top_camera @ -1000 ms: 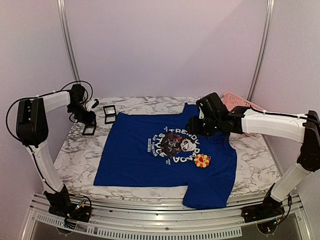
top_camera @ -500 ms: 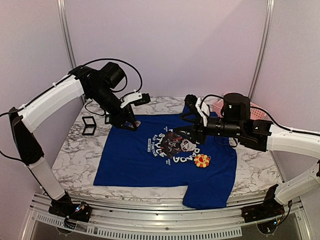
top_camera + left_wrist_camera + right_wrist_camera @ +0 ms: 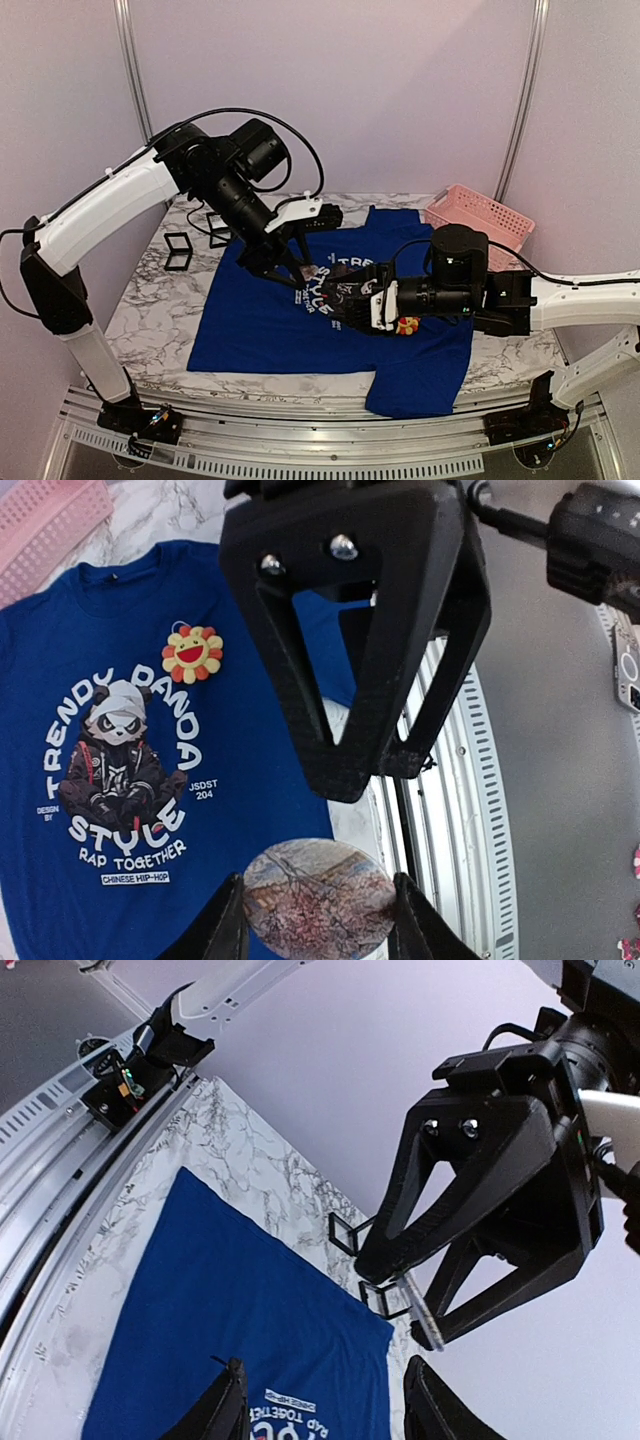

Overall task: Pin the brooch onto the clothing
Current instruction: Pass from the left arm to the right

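The clothing, a royal blue panda T-shirt (image 3: 250,310) (image 3: 250,810) (image 3: 230,1300), lies flat on the marble table. The flower-shaped brooch (image 3: 405,324) (image 3: 192,652) rests on it beside the print, with no gripper on it. My left gripper (image 3: 290,268) (image 3: 318,885) hovers over the shirt's chest, shut on a round badge (image 3: 316,895) with a pinkish painted picture. My right gripper (image 3: 352,303) (image 3: 320,1390) hangs over the print and faces the left one. Its jaws are open with nothing between them. In the right wrist view the badge shows edge-on (image 3: 420,1310).
A pink basket (image 3: 478,212) (image 3: 50,520) stands at the back right. Two small black square boxes (image 3: 178,251) (image 3: 219,227) (image 3: 345,1232) sit on the marble left of the shirt. The metal rail (image 3: 300,455) runs along the near edge.
The left arm has swung from the black boxes at the back left to above the shirt's chest. The right arm came forward and left over the print, and now hides part of the brooch.
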Controlling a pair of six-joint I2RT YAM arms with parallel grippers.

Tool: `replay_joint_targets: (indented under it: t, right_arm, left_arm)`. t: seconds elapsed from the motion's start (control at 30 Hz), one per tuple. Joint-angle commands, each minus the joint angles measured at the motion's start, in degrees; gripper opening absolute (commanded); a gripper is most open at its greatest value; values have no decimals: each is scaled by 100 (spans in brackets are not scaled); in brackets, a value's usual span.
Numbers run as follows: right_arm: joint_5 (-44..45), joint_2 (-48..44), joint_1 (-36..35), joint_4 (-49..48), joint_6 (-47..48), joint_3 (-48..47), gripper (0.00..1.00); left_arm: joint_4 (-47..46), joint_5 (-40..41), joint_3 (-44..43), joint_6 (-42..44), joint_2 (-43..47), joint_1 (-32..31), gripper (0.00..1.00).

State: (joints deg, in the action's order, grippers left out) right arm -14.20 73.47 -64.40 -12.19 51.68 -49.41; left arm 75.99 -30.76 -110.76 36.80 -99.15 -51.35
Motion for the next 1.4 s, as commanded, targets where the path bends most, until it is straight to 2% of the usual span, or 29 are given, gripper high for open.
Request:
replay_joint_targets:
  t: [0.0, 0.2, 0.37, 0.83, 0.93, 0.97, 1.0, 1.03, 1.1, 1.13, 1.2, 1.37]
  right_arm:
    - [650, 81, -11, -682, 644, 45, 49]
    - [701, 224, -13, -988, 739, 27, 43]
    - [683, 473, -14, -934, 832, -103, 30]
    - [780, 846, -13, -1313, 844, -291, 2]
    - [709, 869, -19, -1201, 790, -363, 0]
    - [745, 864, -10, -1152, 718, -405, 0]
    - [815, 862, 2, -1100, 473, -463, 0]
    - [877, 853, 32, -1027, 195, -513, 0]
    - [821, 772, 171, -825, -533, -560, 0]
    - [683, 662, 270, -701, -821, -549, 0]
    - [301, 492, 445, -536, -1602, -476, 0]
    - [-686, 246, 866, -67, -3202, -420, 0]
  left_arm:
    - [1226, 55, -146, 232, -223, -41, 23]
    - [1239, 115, -67, 328, -262, -41, 23]
    - [1243, 106, -75, 362, -283, -67, 23]
    - [1268, 134, -59, 411, -340, -127, 22]
    - [1287, 131, -60, 431, -350, -130, 23]
    - [1287, 152, -55, 433, -332, -129, 30]
    - [1276, 183, -44, 419, -302, -123, 46]
    - [1228, 237, -3, 380, -216, -102, 67]
    - [930, 270, 272, 314, 118, 36, 95]
    - [721, 176, 619, 331, 389, 143, 99]
    - [147, 166, 1233, 419, 977, 321, 100]
    - [-2298, 512, 2868, 137, 2411, 363, 100]
